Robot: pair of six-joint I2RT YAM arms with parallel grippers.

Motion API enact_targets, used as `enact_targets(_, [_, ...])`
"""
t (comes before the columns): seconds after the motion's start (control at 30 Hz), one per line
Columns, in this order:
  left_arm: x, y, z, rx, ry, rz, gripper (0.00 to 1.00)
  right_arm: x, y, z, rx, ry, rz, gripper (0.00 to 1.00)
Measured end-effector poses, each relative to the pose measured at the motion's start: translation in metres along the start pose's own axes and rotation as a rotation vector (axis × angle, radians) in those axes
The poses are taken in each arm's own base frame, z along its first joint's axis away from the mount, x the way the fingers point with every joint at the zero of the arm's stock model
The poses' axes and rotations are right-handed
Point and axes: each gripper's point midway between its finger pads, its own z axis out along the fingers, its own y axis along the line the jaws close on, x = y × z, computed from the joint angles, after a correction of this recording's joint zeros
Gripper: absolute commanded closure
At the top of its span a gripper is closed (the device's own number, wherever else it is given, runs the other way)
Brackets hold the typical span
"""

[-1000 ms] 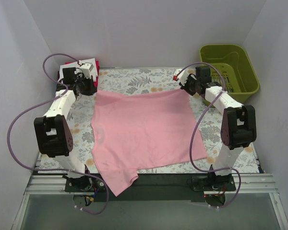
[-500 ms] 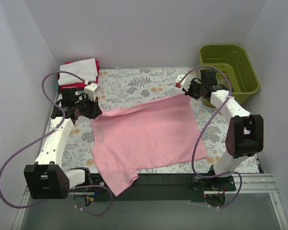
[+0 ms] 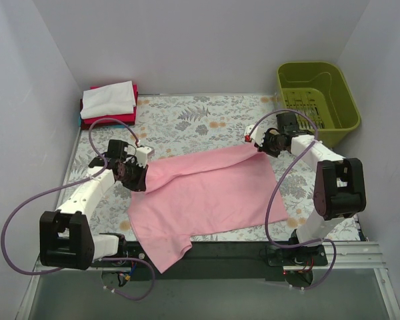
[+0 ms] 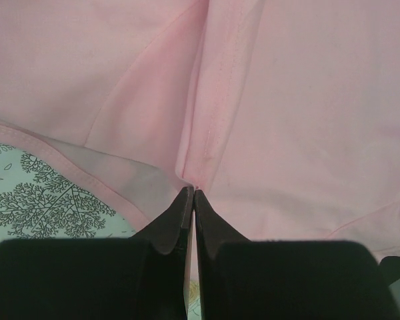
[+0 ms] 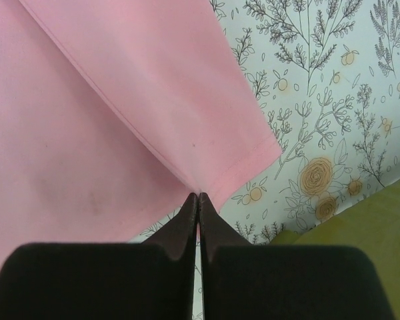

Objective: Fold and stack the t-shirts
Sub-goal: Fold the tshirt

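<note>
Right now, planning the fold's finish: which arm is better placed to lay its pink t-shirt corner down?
Left, likely. The left gripper, shut on the pink t-shirt, holds its corner doubled over the shirt's body; the right gripper pinches its corner at the far edge.

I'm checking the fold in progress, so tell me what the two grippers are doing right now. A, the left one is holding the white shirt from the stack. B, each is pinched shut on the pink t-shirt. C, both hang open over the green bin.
B: the wrist views show the left gripper and the right gripper each closed on a fold of the pink t-shirt.
</note>
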Motion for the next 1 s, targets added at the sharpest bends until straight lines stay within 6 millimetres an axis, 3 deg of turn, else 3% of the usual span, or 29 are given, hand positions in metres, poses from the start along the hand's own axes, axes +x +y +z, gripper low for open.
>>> enact_targets(0.33, [0.016, 0.010, 0.007, -0.022, 0.079, 0.046, 1.00, 0.007, 0.008, 0.002, -0.029, 0.022, -0.012, 0.99])
enact_targets(0.6, [-0.001, 0.004, -0.004, 0.008, 0.055, 0.088, 1.00, 0.011, 0.014, 0.003, -0.057, 0.036, -0.021, 0.99])
enact_targets(0.7, [0.004, -0.001, -0.004, 0.037, 0.075, 0.104, 1.00, 0.014, 0.017, 0.004, -0.070, 0.046, -0.020, 0.99])
enact_targets(0.77, [0.009, -0.007, -0.004, 0.067, 0.099, 0.121, 0.84, 0.017, 0.020, 0.005, -0.080, 0.057, -0.019, 0.89])
enact_targets(0.8, [0.011, -0.011, -0.004, 0.082, 0.109, 0.134, 0.76, 0.018, 0.020, 0.005, -0.084, 0.065, -0.017, 0.75])
enact_targets(0.83, [0.014, -0.013, -0.005, 0.095, 0.119, 0.141, 0.65, 0.020, 0.022, 0.005, -0.090, 0.075, -0.013, 0.69])
enact_targets(0.93, [0.013, -0.021, -0.012, 0.135, 0.133, 0.164, 0.56, 0.023, 0.023, 0.000, -0.113, 0.101, -0.006, 0.53])
enact_targets(1.0, [0.000, -0.023, -0.020, 0.141, 0.108, 0.179, 0.56, 0.018, 0.019, -0.005, -0.115, 0.097, 0.004, 0.51])
